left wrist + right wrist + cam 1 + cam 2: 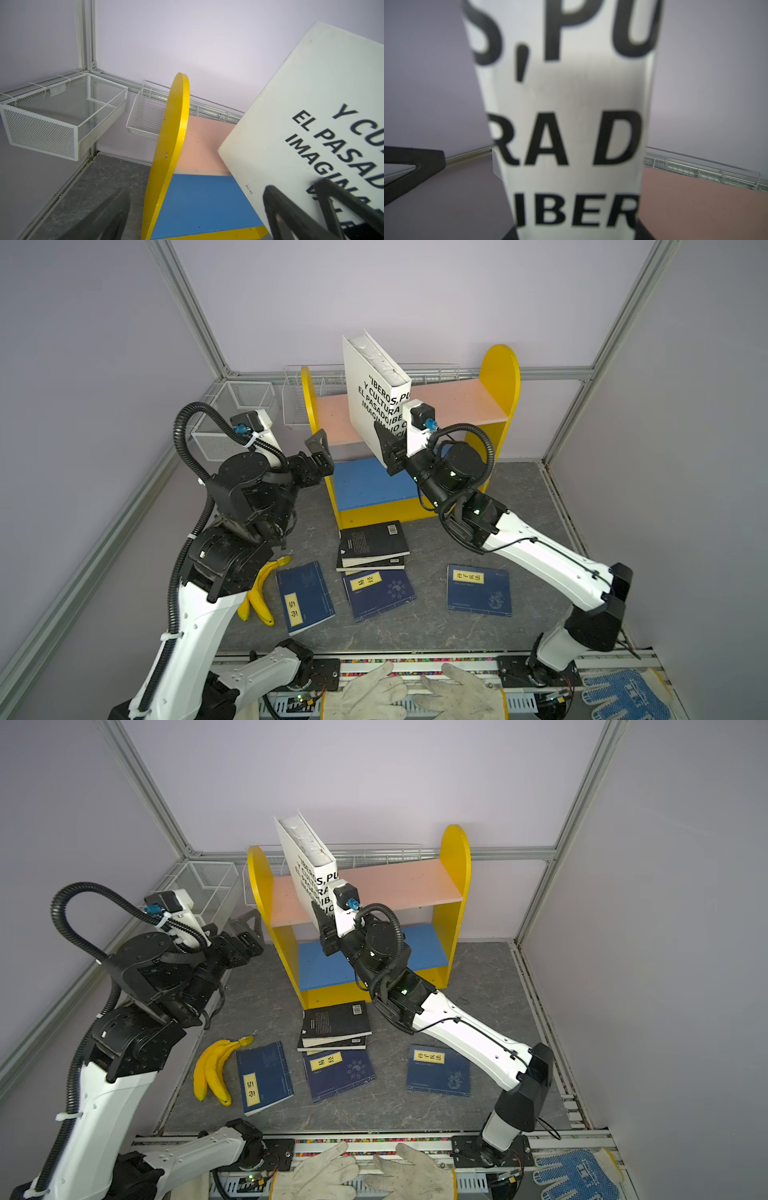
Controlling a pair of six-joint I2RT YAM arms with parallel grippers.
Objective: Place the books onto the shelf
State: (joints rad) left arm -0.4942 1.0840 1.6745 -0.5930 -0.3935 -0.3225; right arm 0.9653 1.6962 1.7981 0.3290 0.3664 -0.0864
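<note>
Gripping the lower edge of a large white book with bold black lettering [374,393], the right gripper [387,444] is seen closed on it in both top views. Only one black finger [380,438] is shown against the cover; the other is hidden behind the book. The book is held upright but tilted, over the front of the pink upper board [457,406] of a small yellow two-tier bookshelf with rounded side panels [500,373]. Whether its low corner touches that board cannot be told. Part of the lettering is covered by the gripper and wrist. In the right wrist view the letters are blurred and cut off.

The left gripper [322,451] is held with jaws spread wide and nothing between them, just beside the shelf's left side panel [172,135]. Contact with the panel cannot be made out. The blue lower board [365,485] is partly hidden by the right arm.

On the grey marbled tabletop [415,630], in front of the shelf, two thick black paperbacks [374,541] are stacked, the lower one almost wholly covered. Three thin navy books with yellow title labels are laid flat nearer the front: a left navy book [305,597], a middle navy book [378,591] whose top edge meets the stack, and a right navy book [478,589]. Yellow bananas [212,1073] are partly hidden by the left arm in a top view. White work gloves [374,693] are cut off at the frame's edge.
</note>
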